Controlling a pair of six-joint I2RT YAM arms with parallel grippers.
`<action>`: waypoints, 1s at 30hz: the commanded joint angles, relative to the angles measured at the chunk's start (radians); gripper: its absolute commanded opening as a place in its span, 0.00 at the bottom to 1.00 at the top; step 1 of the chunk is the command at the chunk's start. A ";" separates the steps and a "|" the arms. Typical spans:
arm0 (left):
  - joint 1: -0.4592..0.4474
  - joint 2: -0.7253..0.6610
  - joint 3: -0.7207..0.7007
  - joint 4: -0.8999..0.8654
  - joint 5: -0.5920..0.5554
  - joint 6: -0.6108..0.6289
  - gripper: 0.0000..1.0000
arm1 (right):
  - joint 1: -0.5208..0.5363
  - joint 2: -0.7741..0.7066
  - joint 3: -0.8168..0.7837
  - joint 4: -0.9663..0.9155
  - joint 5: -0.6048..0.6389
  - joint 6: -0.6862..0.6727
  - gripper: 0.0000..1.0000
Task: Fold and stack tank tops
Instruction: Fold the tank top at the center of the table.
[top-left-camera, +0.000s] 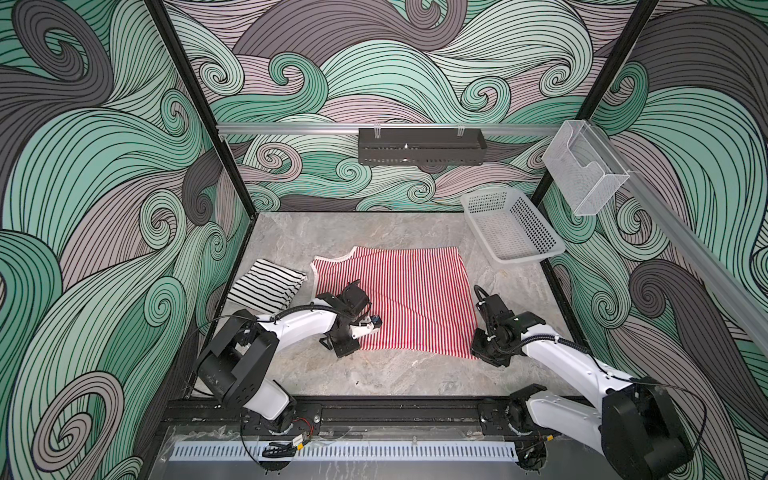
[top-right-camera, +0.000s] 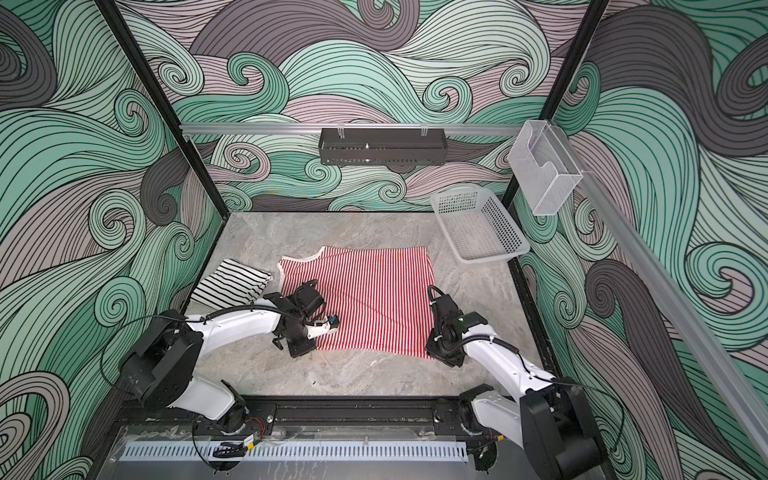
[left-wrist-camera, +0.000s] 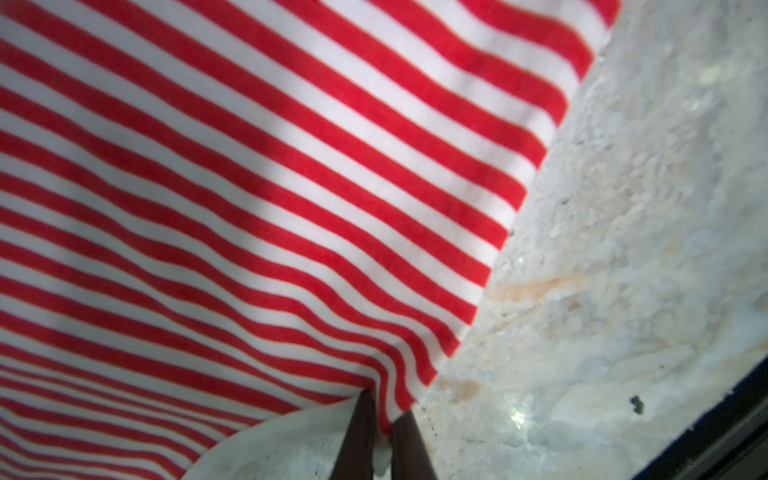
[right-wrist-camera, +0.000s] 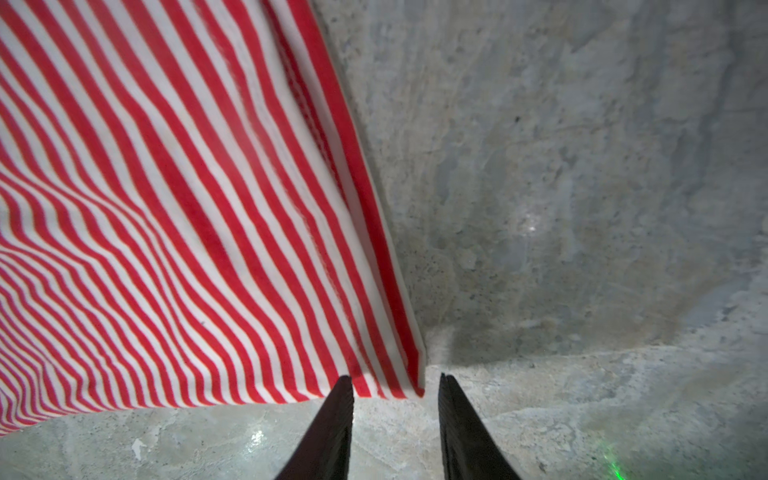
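At the near edge of the red-and-white tank top (top-left-camera: 395, 295), the left gripper (left-wrist-camera: 382, 401) is clamped on one corner, a thin bite of striped knit bunched between its fingers. At the other near corner the right gripper (right-wrist-camera: 397, 378) stands with jaws apart. The hem's corner lies between them but is not pinched.

The top lies spread flat on the marble-look tabletop (top-left-camera: 374, 374). Just beside its neckline end sits the black-and-white tank top (top-left-camera: 266, 286), already folded. Beyond its far hem corner stands the white perforated basket (top-left-camera: 536, 228).

The likely trouble is an uneven lift — if the left arm rises before the right closes, the cloth would drag and skew. The left's bite is shallow and could slip, or catch one layer only.

In both top views the wrists cover the fingertips and both near corners — how many layers are pinched cannot be told.
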 joint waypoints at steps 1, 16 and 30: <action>-0.007 0.013 0.013 -0.059 0.036 0.007 0.09 | -0.004 0.015 -0.004 -0.021 0.036 0.005 0.37; -0.007 0.014 0.016 -0.069 0.050 0.004 0.06 | -0.005 0.100 -0.017 0.065 0.030 0.004 0.35; -0.007 -0.004 0.029 -0.102 0.066 0.014 0.02 | -0.005 0.075 -0.010 0.056 0.059 -0.008 0.16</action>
